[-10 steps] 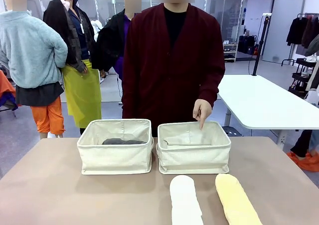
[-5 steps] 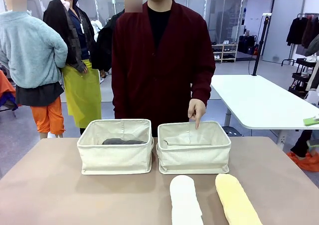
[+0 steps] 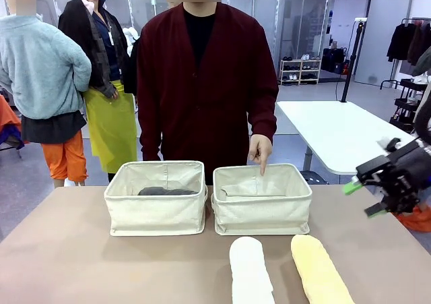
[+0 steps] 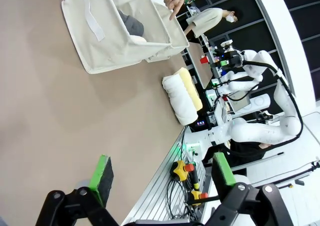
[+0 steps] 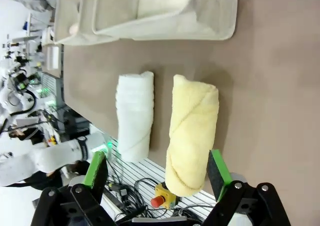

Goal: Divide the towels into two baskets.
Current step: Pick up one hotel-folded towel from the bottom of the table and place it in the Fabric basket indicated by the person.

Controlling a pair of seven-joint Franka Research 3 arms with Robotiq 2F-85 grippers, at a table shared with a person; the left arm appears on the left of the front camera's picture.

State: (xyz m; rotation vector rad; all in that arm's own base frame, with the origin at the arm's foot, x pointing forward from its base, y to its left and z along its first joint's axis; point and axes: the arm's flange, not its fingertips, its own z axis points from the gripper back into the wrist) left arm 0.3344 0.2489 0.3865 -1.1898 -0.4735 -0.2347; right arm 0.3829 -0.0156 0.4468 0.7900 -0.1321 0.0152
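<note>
Just now the right end effector (image 3: 363, 198) swung in, jaws spread wide; left end effector (image 4: 162, 175) gapes empty too.

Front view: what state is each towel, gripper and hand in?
dark grey towel, lying in left basket
cream towel, lying in right basket
white towel, on table, outside baskets
pale yellow towel, on table, outside baskets
left gripper, open, empty
right gripper, open, empty
person's hand, pointing at right basket
</note>
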